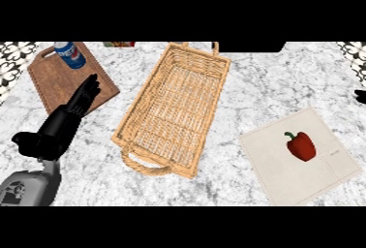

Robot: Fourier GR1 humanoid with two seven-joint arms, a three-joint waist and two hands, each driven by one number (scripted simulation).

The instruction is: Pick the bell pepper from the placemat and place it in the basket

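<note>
1. We see the pepper (301,146) lying on the placemat (275,167), right of the basket (175,109).
2. Our left hand (63,125) rests open, fingers straight, over a board (61,80); the can (70,54) there has an unreadable label.
3. Our right hand (360,95) barely shows; we cannot tell its state.

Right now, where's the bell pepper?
In the head view, the red bell pepper lies at the right on the beige placemat, to the right of the wicker basket; neither hand is near it.
</note>
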